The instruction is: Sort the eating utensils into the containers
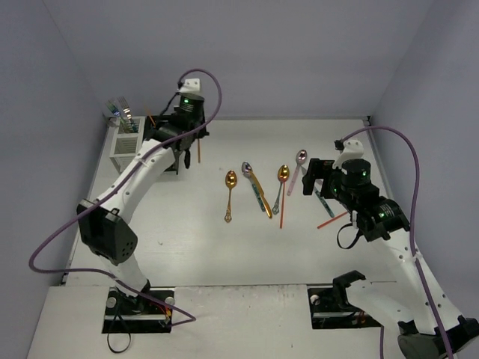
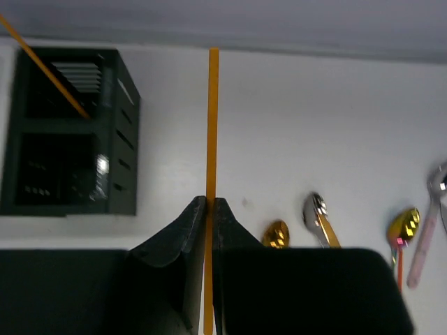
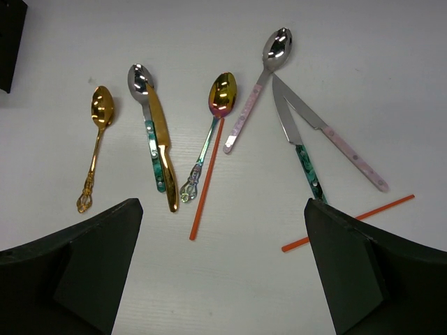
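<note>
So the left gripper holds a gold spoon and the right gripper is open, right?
No: what the left gripper holds is an orange chopstick, as the left wrist view shows. The right gripper is open.

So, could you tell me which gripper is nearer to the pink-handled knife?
Right. The right gripper hangs open high above the pink-handled knife; the left gripper is far off beside the black caddy, shut on an orange chopstick.
</note>
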### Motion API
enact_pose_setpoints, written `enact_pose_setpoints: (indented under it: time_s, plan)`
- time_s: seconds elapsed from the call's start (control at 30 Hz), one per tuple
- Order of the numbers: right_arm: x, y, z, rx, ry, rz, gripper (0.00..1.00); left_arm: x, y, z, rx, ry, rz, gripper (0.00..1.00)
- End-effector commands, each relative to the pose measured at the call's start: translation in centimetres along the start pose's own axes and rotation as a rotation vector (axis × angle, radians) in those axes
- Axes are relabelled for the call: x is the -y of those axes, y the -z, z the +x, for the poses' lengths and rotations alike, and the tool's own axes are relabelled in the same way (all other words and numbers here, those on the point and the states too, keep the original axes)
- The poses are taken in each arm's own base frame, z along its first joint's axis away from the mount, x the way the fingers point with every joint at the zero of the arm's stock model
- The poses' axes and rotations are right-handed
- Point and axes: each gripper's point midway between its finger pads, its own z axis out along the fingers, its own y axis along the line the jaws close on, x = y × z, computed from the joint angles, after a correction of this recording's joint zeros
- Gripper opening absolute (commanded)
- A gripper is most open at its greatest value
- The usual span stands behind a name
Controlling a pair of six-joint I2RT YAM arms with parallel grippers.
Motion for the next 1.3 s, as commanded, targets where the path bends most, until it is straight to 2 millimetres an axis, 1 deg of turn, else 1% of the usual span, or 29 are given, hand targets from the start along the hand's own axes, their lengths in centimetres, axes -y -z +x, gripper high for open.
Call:
enact_pose_setpoints:
  time_s: [0.0, 0.03, 0.1, 0.17, 0.2, 0.27, 0.3, 0.33, 0.5, 0.6, 0.63, 0.73, 0.8, 0.97, 1.0, 1.07, 1.13, 1.27]
  plan:
    - [-0.2, -0.3, -3.4, 0.102, -0.008, 0.019, 1.00, -4.8, 0.5, -13.0, 0.501, 0.068, -0.010, 0.00]
    - [-0.2, -0.5, -3.4, 0.102, -0.008, 0.023, 1.00, -6.0, 0.1, -13.9, 0.538, 0.071, -0.016, 0.00]
    - [-0.1, -0.9, -3.3, 0.097, -0.009, 0.032, 1.00, -7.3, -0.2, -15.9, 0.608, 0.083, -0.012, 0.00]
    - [-0.1, -1.4, -3.3, 0.096, -0.009, 0.038, 1.00, -8.7, -1.9, -16.6, 0.645, 0.081, -0.007, 0.00]
    - [0.0, -1.5, -3.2, 0.096, -0.007, 0.041, 1.00, -9.3, -1.8, -17.5, 0.683, 0.076, -0.002, 0.00]
    - [0.0, -1.9, -3.1, 0.095, -0.008, 0.046, 1.00, -10.2, -3.3, -17.5, 0.697, 0.054, -0.007, 0.00]
    - [0.1, -2.2, -3.0, 0.090, -0.008, 0.049, 1.00, -10.7, -3.6, -17.9, 0.717, 0.040, -0.011, 0.00]
    - [0.1, -2.4, -3.0, 0.089, -0.008, 0.052, 1.00, -11.4, -4.3, -17.8, 0.720, 0.034, -0.020, 0.00]
    - [0.2, -3.3, -2.7, 0.082, -0.006, 0.063, 1.00, -13.6, -8.1, -16.7, 0.724, 0.031, -0.015, 0.00]
    - [0.2, -3.9, -2.3, 0.073, -0.005, 0.068, 1.00, -14.7, -10.4, -15.3, 0.709, 0.038, -0.007, 0.00]
    - [0.2, -4.1, -2.2, 0.068, -0.004, 0.071, 1.00, -14.8, -10.7, -15.0, 0.709, 0.043, -0.006, 0.00]
    - [0.3, -4.4, -1.8, 0.058, -0.006, 0.076, 1.00, -15.1, -12.9, -12.6, 0.675, 0.048, -0.009, 0.00]
    - [0.4, -4.7, -1.4, 0.048, -0.007, 0.083, 1.00, -14.7, -13.7, -11.5, 0.658, 0.042, 0.016, 0.00]
    - [0.9, -5.0, -0.5, 0.033, -0.017, 0.105, 1.00, -14.6, -14.5, -9.2, 0.611, 0.065, 0.036, 0.00]
    - [0.9, -5.0, -0.5, 0.033, -0.020, 0.105, 1.00, -14.5, -14.6, -9.1, 0.609, 0.066, 0.038, 0.00]
    - [1.1, -5.2, 0.1, 0.020, -0.022, 0.113, 1.00, -14.5, -14.6, -8.3, 0.591, 0.068, 0.044, 0.06]
    - [1.0, -5.2, 0.3, 0.014, -0.027, 0.109, 1.00, -14.5, -14.3, -7.8, 0.581, 0.068, 0.044, 0.10]
    - [1.0, -5.1, 0.7, 0.009, -0.030, 0.100, 1.00, -14.7, -13.4, -7.0, 0.568, 0.065, 0.034, 0.21]
